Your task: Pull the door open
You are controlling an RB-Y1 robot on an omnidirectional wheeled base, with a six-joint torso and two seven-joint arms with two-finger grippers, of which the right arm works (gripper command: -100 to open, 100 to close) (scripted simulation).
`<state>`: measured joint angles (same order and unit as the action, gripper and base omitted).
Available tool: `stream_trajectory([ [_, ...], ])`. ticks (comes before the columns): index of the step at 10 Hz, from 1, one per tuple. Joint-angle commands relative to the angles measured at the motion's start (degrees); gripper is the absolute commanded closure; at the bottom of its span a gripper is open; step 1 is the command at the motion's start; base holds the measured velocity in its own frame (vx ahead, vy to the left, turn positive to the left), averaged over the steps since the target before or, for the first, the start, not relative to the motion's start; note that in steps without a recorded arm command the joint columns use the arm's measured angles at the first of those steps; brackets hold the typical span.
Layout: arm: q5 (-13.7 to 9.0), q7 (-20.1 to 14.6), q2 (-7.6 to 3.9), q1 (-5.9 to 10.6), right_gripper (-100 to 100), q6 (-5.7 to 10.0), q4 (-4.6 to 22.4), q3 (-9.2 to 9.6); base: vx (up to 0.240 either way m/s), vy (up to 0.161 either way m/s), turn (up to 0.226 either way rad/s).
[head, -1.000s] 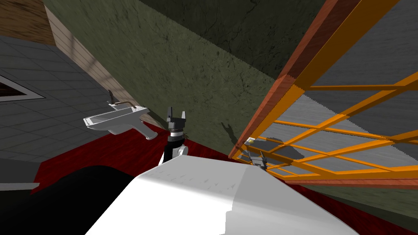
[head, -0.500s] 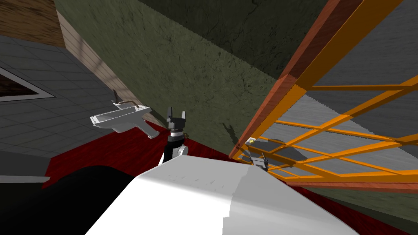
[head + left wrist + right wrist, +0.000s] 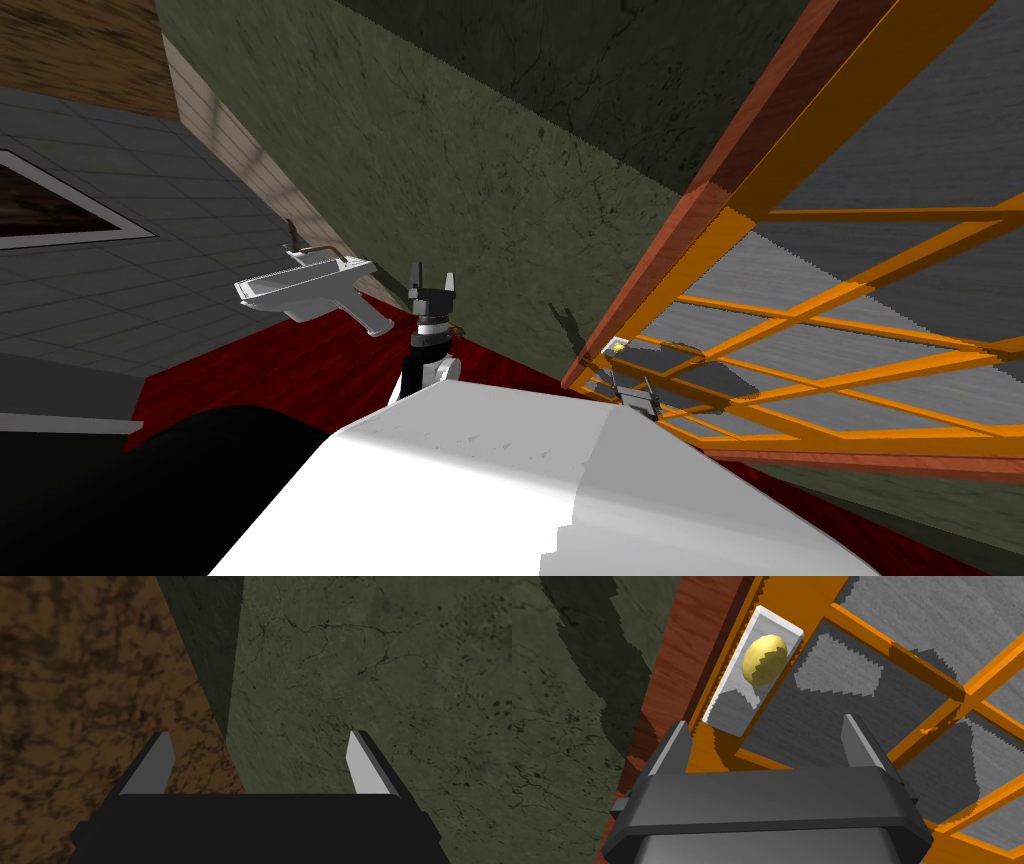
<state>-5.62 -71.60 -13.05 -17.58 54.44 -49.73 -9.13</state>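
My right gripper [image 3: 767, 726] waits near the yellow knob [image 3: 764, 659] of the orange door [image 3: 922, 668], jaws apart, not touching it. My left gripper [image 3: 258, 735] is held up, jaws apart too.

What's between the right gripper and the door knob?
Nothing: in the right wrist view, a bare gap separates the right gripper, jaws open, from the yellow knob.

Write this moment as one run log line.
right gripper: open, short of yellow knob | left gripper: open, empty | door: not gripped
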Motion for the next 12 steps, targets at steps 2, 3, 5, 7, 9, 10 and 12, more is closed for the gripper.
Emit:
stream_trajectory([
  [2, -0.49, -4.14, 0.13, -0.4, -100, -0.15, -0.33, -0.02, -0.016, 0.001, 0.025],
  [3, -0.78, -5.67, 0.2, -0.71, -100, -0.29, -0.68, -0.03, -0.02, 0.0, 0.056],
  [5, -1.07, -8.64, 0.28, -1.03, -100, -0.42, -1.02, -0.04, -0.016, -0.003, 0.024],
  [7, -1.36, -11.25, 0.35, -1.35, -100, -0.55, -1.35, -0.05, -0.011, 0.0, 0.022],
  [9, -1.59, -13.4, 0.41, -1.6, -100, -0.66, -1.63, -0.06, -0.014, 0.0, 0.033],
  [10, -1.82, -15.54, 0.47, -1.85, -100, -0.77, -1.9, -0.07, -0.013, 0.0, 0.019],
  [12, -2.05, -17.68, 0.53, -2.11, -100, -0.88, -2.17, -0.08, -0.014, -0.001, 0.029],
])
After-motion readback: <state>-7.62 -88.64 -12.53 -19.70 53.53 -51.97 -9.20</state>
